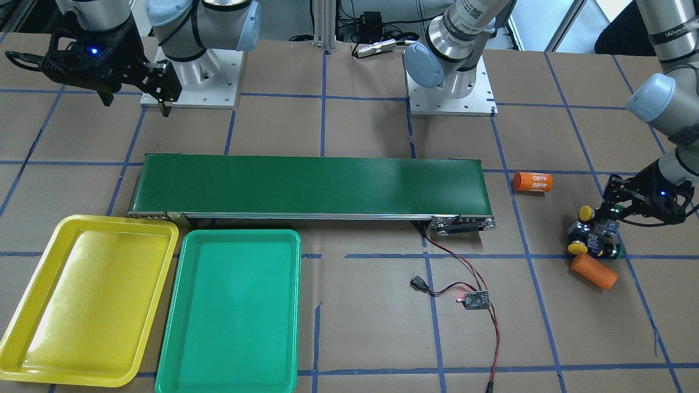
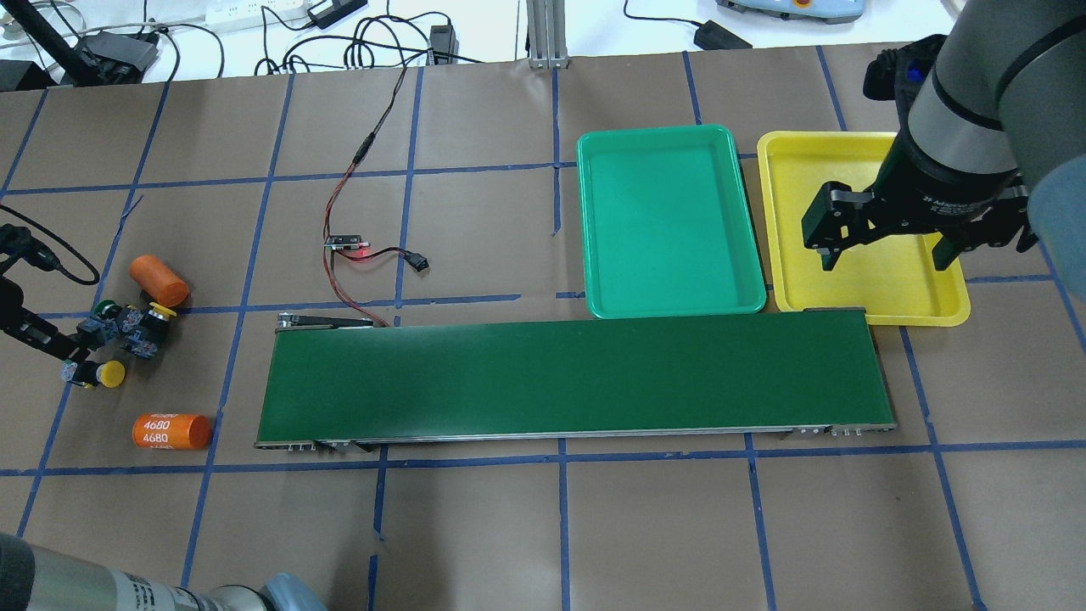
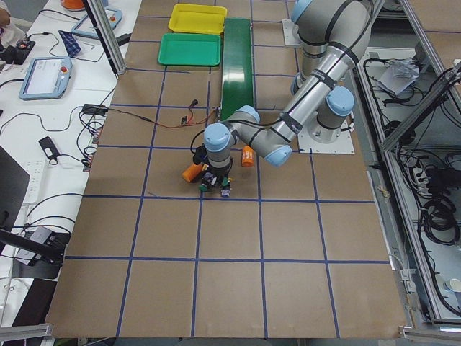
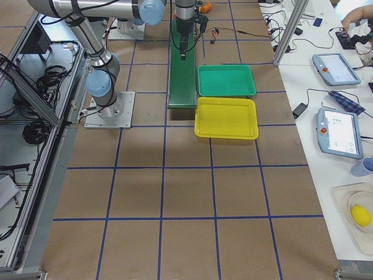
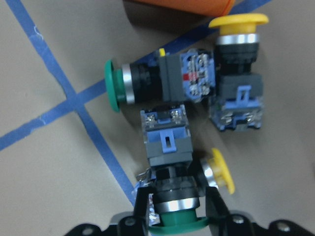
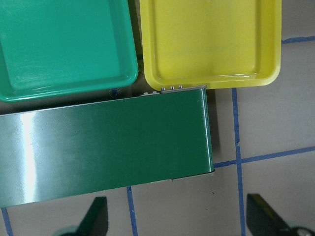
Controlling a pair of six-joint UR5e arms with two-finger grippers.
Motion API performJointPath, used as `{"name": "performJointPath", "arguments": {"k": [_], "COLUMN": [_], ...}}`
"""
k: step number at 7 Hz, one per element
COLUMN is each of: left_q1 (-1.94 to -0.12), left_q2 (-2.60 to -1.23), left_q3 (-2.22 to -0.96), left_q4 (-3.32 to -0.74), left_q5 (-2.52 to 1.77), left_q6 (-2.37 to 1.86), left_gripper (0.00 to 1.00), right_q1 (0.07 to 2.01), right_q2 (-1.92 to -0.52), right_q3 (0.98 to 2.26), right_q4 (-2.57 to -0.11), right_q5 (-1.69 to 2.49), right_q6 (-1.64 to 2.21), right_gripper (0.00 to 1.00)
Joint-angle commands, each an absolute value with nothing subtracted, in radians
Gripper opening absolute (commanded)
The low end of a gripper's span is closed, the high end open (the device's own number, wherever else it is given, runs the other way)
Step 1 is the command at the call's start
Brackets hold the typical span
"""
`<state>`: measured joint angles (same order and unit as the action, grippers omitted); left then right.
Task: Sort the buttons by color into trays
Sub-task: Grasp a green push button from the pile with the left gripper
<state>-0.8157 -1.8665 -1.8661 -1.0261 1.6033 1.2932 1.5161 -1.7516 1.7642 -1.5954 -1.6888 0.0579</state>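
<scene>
Four buttons are in a tight cluster by the left arm. In the left wrist view my left gripper [image 5: 177,209] has its fingers pressed on the collar of one green button [image 5: 170,147], which it is lifting off the table. The other green button [image 5: 133,83] and two yellow buttons [image 5: 238,49] [image 5: 221,169] lie below it. The cluster also shows in the front view [image 1: 587,237], with the left gripper [image 1: 605,226] over it. My right gripper [image 2: 887,246] is open and empty, high over the belt's end beside the yellow tray [image 2: 814,170]. The green tray [image 2: 670,221] stands next to it. Both trays are empty.
A long dark-green conveyor belt [image 2: 577,373] lies between the cluster and the trays. Two orange cylinders [image 2: 159,281] [image 2: 172,431] lie next to the buttons. A small circuit board [image 2: 348,243] with red and black wires lies beyond the belt.
</scene>
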Motion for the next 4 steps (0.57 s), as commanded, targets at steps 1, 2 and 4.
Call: {"name": "performJointPath", "arguments": {"k": [1, 2, 4], "left_q1": [-0.946, -1.015, -1.115], "left_q2": [-1.765, -1.714, -1.623], "left_q3": [-1.864, -1.862, -1.878], "left_q4": [-1.141, -1.164, -1.239], "left_q5": [1.589, 1.6, 1.586], "left_q6": [1.295, 1.293, 1.363], "left_gripper": [0.0, 0.0, 0.0], "right_q1": [1.517, 1.517, 1.517], "right_q2": [-1.753, -1.753, -1.752], "right_q3": [1.767, 1.767, 1.767], "right_q4": [-1.589, -1.6, -1.591], "right_q5": [-1.686, -1.686, -1.687], "right_q6": [0.057, 0.058, 0.058], "right_gripper": [1.0, 1.0, 1.0]}}
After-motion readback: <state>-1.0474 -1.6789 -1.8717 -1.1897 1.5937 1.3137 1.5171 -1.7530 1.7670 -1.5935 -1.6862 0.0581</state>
